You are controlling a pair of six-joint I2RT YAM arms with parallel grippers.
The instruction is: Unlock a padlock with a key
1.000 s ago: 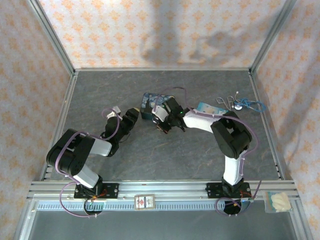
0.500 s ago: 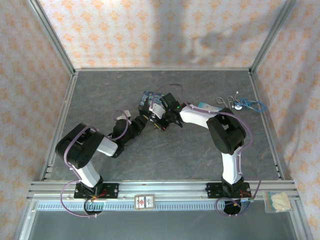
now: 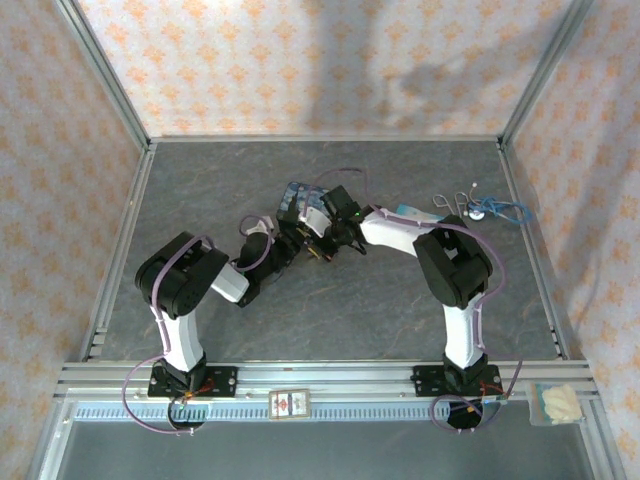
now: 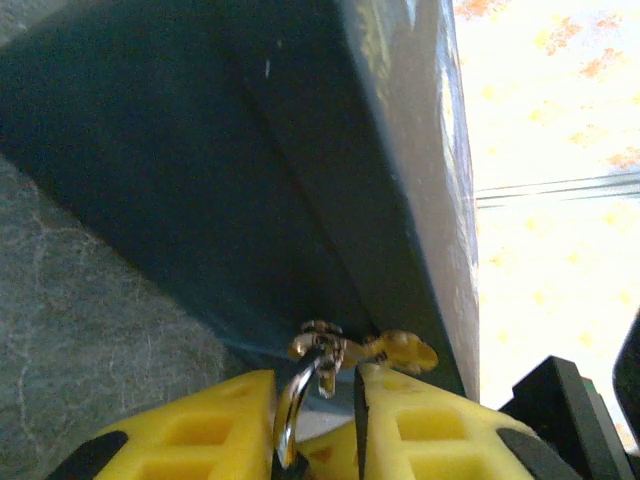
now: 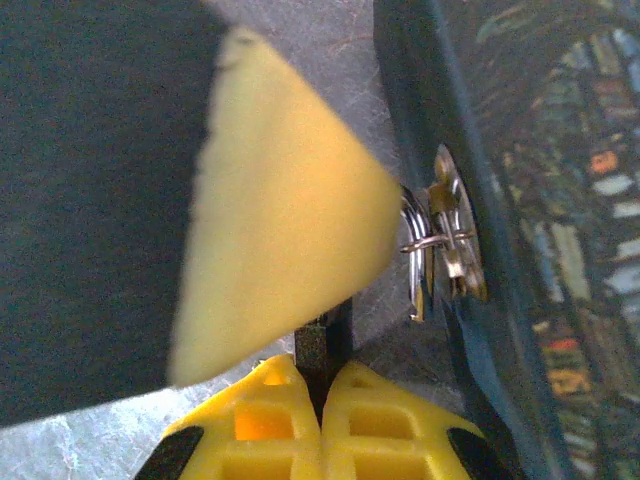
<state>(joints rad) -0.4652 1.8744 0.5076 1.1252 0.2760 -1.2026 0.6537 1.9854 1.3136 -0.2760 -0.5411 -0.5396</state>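
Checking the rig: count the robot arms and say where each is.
2. The left arm rises from the near-left edge and the right arm from the near-right edge; both reach to the blue tin mid-table. None looks hidden.

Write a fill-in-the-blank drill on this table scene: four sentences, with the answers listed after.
1. The tin where both arms meet is painted ___.
2. The scissors lie toward the far ___ side of the table.
3. The right claw is ___.
4. The left claw has fingers coloured ___.
Missing words: blue; right; shut; yellow.
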